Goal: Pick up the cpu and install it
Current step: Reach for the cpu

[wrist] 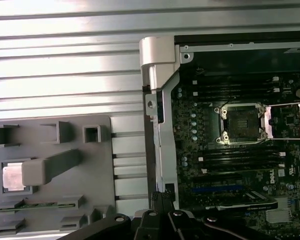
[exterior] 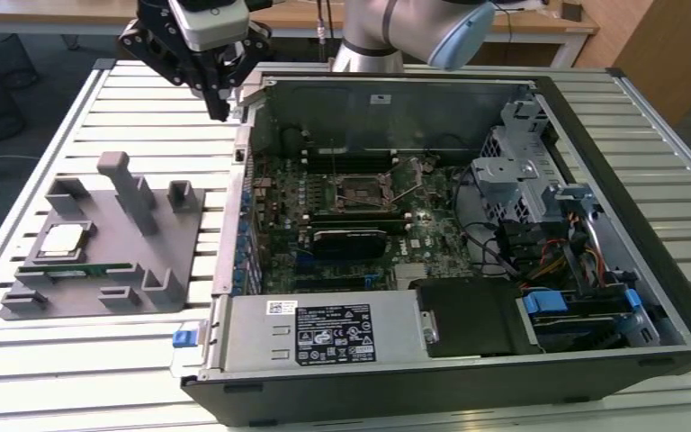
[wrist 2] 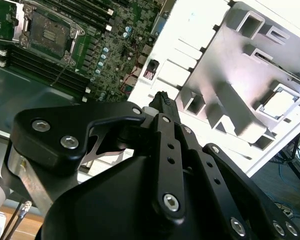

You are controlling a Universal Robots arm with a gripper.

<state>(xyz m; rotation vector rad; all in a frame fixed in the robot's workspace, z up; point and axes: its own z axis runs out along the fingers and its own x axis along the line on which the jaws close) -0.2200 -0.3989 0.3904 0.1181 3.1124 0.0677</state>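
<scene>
exterior view shows the gripper (exterior: 217, 106) hanging from the arm (exterior: 406, 31) above the slatted worktop (exterior: 82, 360), just outside the far corner of the open computer case (exterior: 682, 297), on the exterior view's left of it. its fingers point down and look pressed together, with nothing between them. they touch neither the case nor the worktop.

the cpu (exterior: 62, 240) lies flat in a square pocket of a grey holder tray (exterior: 183, 243) on the worktop, on the exterior view's left of the case and well apart from the gripper. its silvery top faces up. just beside it, nearer the camera, a long green memory stick (exterior: 76, 268) sits on edge in a slot of the same tray. a tall grey post (exterior: 123, 184) rises from the tray between the cpu and the case.

inside the case, the motherboard's socket (exterior: 360, 187) sits near the middle of the board, and a power supply (exterior: 321, 333) with a label fills the near corner.

in the first wrist view the fingers' dark tips (wrist: 162, 196) sit over the case's edge, the tray (wrist: 97, 170) to one side and the socket (wrist: 240, 124) to the other. the socket's metal cover (wrist: 287, 120) lies flipped open beside it, and the socket holds no chip. the cpu (wrist: 13, 177) shows pale in its pocket, partly behind the post (wrist: 50, 167), with the memory stick (wrist: 40, 204) next to it.

in the second wrist view the gripper (wrist 2: 162, 100) sits between the socket (wrist 2: 47, 32) and the tray (wrist 2: 215, 75), where the cpu (wrist 2: 280, 104) rests bright in its pocket.
</scene>
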